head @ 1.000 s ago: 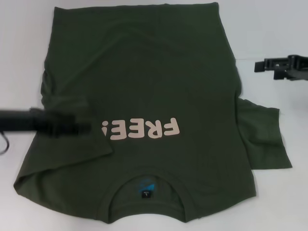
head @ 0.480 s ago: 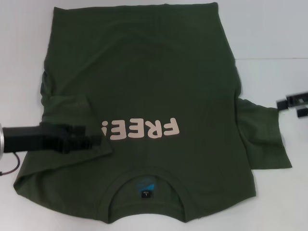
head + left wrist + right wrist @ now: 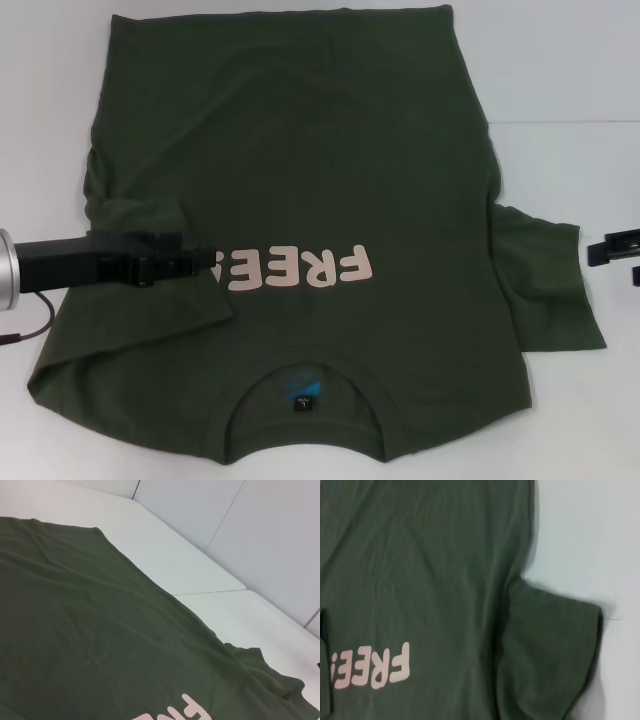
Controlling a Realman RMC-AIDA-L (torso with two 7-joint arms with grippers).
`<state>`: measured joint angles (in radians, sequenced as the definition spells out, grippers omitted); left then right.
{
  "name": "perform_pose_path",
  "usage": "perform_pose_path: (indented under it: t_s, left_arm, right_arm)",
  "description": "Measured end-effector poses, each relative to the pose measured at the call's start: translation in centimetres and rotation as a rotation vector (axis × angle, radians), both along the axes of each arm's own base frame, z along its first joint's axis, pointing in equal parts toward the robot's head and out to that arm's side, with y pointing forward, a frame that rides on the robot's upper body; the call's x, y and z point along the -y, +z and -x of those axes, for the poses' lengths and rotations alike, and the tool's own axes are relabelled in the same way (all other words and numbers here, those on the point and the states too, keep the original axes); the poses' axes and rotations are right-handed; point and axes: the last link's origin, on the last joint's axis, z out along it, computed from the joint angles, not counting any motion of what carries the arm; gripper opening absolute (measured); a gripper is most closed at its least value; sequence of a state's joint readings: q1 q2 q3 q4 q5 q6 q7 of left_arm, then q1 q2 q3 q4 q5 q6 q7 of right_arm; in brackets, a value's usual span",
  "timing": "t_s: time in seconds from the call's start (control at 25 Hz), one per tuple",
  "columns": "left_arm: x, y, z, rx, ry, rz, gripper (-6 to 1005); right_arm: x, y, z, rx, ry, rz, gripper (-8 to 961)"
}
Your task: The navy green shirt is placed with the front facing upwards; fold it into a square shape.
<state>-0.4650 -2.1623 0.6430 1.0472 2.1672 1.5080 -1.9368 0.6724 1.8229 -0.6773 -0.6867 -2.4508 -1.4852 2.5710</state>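
The navy green shirt (image 3: 300,150) lies flat on the white table (image 3: 560,60), front up, with its collar and black neck label (image 3: 301,403) nearest me. Pale pink "FREE!" lettering (image 3: 300,268) crosses the chest. The left sleeve (image 3: 140,215) is folded inward onto the body. The right sleeve (image 3: 545,280) is spread out on the table. My left gripper (image 3: 205,263) reaches in over the folded sleeve and covers the end of the lettering. My right gripper (image 3: 610,262) hangs open over bare table just beyond the right sleeve's tip. The wrist views show the shirt (image 3: 75,630) (image 3: 420,555) and its lettering (image 3: 375,669).
Bare white table (image 3: 590,540) lies to the right of the shirt and beyond its hem. A seam in the tabletop (image 3: 210,592) runs across behind the shirt. White wall panels (image 3: 270,530) stand at the table's far side.
My left gripper has moved rightward over the folded sleeve to the lettering. My right gripper has come toward me along the right edge, from beside the shirt's body to beside the sleeve.
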Motion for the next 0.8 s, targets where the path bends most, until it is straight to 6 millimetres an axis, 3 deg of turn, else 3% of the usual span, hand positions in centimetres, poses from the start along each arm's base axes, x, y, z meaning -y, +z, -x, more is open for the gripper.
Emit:
perform_pose_path:
  t_s: [0.36,0.8]
  left_arm:
    - [-0.2,-0.4,0.1,0.01,0.016,-0.005,692]
    - [-0.5,-0.4,0.2,0.036,0.019,-0.037,693]
  right_arm:
    - [0.0,-2.7,-1.1,-0.024,-0.059,-0.022,868]
    - [-0.2,-3.7,-1.0,-0.061,-0.084,-0.056,864]
